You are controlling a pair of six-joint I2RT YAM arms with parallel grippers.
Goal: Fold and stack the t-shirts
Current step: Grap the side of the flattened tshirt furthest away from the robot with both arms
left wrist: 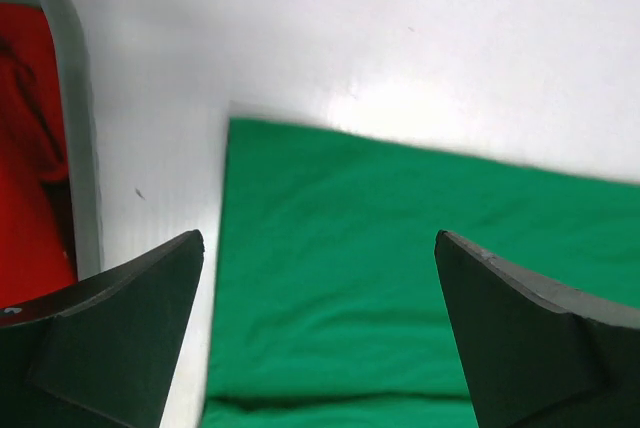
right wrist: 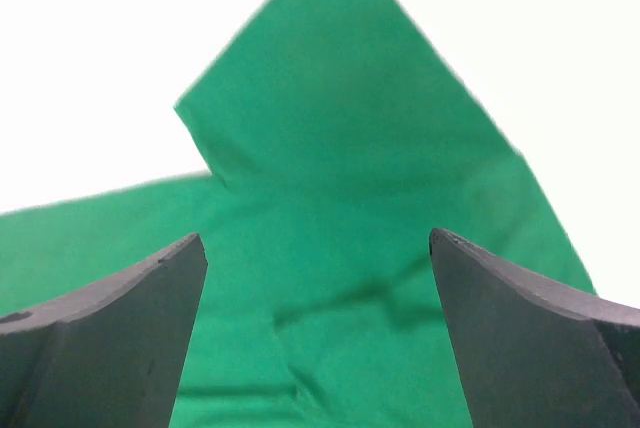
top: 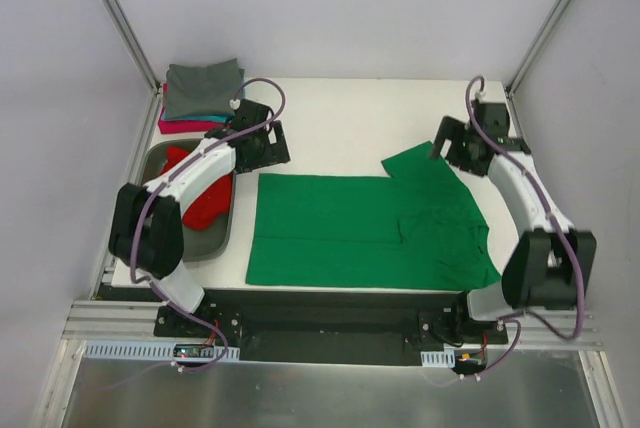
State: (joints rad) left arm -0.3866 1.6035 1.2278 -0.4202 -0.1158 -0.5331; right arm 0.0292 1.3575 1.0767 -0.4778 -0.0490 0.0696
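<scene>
Left gripper (left wrist: 320,240), right gripper (right wrist: 318,238) spread above green t-shirt (top: 350,230).

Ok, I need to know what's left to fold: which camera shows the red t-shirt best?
Top external: the red t-shirt lies crumpled in the grey tray, partly under the left arm. Left wrist catches only a red strip beyond the tray's rim. Right wrist shows none of it.

Left pincer (left wrist: 318,235), right pincer (right wrist: 316,234): dark grey wedges; arms (top: 195,170) white, purple-cabled.
</scene>
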